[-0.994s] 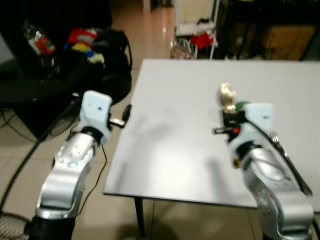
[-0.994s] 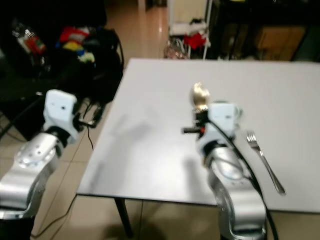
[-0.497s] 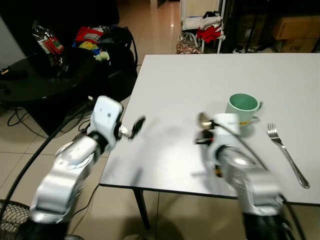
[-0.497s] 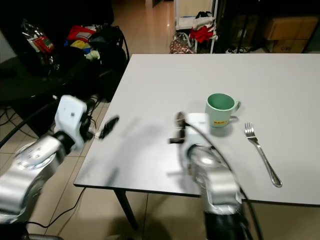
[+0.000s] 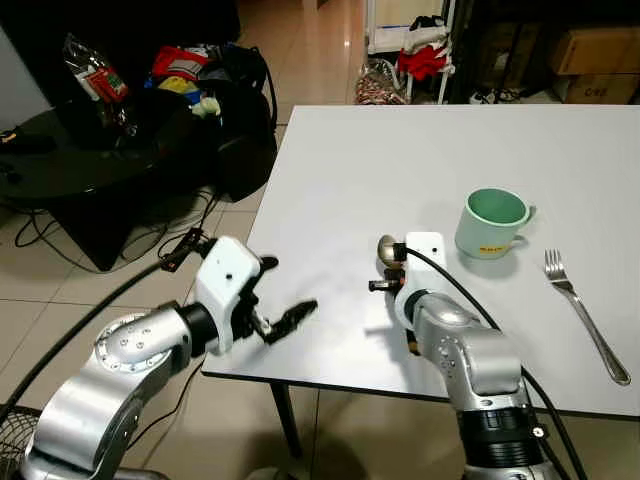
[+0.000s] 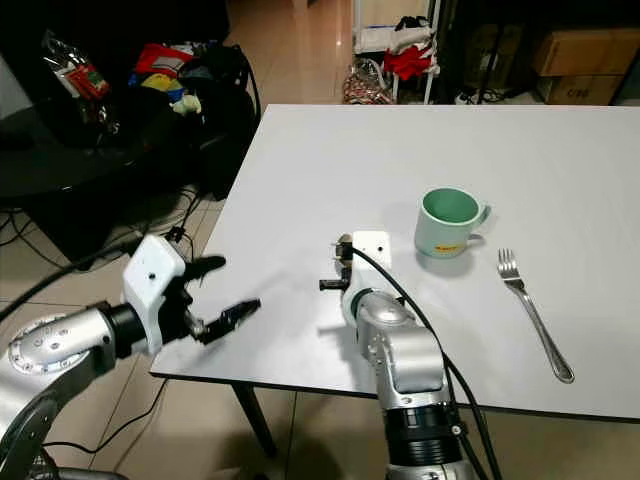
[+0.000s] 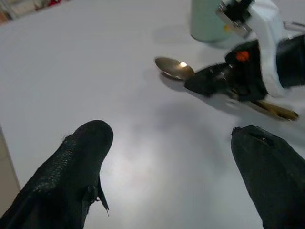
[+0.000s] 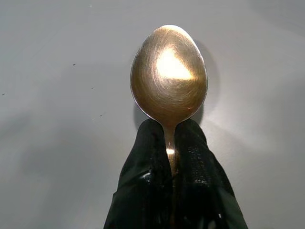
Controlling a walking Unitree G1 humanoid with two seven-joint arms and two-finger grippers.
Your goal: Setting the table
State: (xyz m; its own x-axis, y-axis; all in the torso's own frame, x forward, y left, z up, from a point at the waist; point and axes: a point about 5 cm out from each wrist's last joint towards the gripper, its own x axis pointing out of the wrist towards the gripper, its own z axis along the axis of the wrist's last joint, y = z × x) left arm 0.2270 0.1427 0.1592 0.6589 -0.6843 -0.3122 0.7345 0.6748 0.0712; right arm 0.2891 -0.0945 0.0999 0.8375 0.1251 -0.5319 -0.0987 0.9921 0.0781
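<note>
My right gripper (image 8: 170,131) is shut on the neck of a gold spoon (image 8: 169,71). It holds the spoon (image 5: 387,249) low over the white table (image 5: 400,150), bowl forward and close to the surface, left of a green mug (image 5: 495,222). A silver fork (image 5: 585,315) lies on the table right of the mug. My left gripper (image 5: 285,290) hangs open and empty over the table's front left corner. In the left wrist view it (image 7: 176,157) faces the spoon (image 7: 174,67) and the right gripper's fingers (image 7: 209,81).
A black low table (image 5: 70,160) with snack bags stands to the left, with bags and cables on the floor around it. A white rack (image 5: 410,40) and boxes stand beyond the table's far edge. The table's front edge runs just below both grippers.
The camera has shifted and steadied. My right gripper has lowered the spoon toward the table left of the mug. My left gripper has moved nearer the table's front left corner.
</note>
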